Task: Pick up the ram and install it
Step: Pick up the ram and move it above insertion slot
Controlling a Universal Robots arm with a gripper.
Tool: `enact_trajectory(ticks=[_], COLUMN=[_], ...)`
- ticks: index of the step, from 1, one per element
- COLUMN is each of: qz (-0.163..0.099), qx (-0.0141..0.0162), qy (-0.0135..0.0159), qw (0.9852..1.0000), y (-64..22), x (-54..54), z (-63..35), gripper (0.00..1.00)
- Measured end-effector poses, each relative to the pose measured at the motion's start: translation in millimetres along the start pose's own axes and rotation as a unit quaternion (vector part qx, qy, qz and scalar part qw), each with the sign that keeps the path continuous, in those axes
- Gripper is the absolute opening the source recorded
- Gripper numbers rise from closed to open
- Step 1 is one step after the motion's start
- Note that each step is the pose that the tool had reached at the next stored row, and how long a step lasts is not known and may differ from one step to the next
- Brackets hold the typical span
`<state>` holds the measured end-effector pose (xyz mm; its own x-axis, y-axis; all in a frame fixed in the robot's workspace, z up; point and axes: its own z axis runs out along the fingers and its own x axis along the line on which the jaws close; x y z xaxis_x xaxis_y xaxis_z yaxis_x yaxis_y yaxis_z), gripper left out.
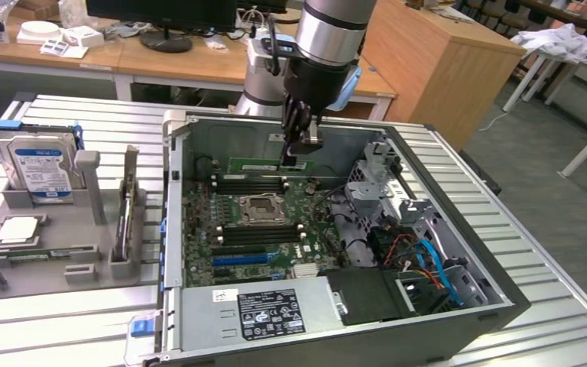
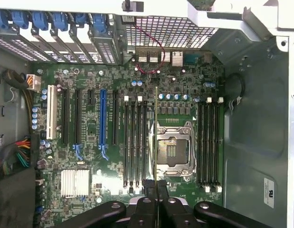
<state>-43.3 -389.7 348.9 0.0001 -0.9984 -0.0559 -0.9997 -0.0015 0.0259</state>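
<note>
Because the gripper point(image 1: 296, 159) is clamped on the ram point(image 1: 257, 164), the stick hangs on edge over the far part of the motherboard point(image 1: 227, 237), its long axis running left-right, parallel with the memory slots point(image 1: 257, 184) below it, not yet seated.

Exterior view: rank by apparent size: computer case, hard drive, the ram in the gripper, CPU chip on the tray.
1. computer case
2. hard drive
3/4. ram and CPU chip: not ranked. The ram looks longer but far thinner, and the chip looks wider.
</note>
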Motion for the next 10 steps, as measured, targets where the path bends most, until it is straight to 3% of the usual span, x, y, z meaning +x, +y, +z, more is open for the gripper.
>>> enact_trajectory(ticks=[7, 10], qz=[0.000, 0.000], qx=[0.0000, 0.0000], qy=[-0.0002, -0.0001], qw=[1.0000, 1.0000], y=[0.0, 0.0], x=[3.5, 12.0], z=[-0.1, -0.6], gripper=[0.12, 0.12])
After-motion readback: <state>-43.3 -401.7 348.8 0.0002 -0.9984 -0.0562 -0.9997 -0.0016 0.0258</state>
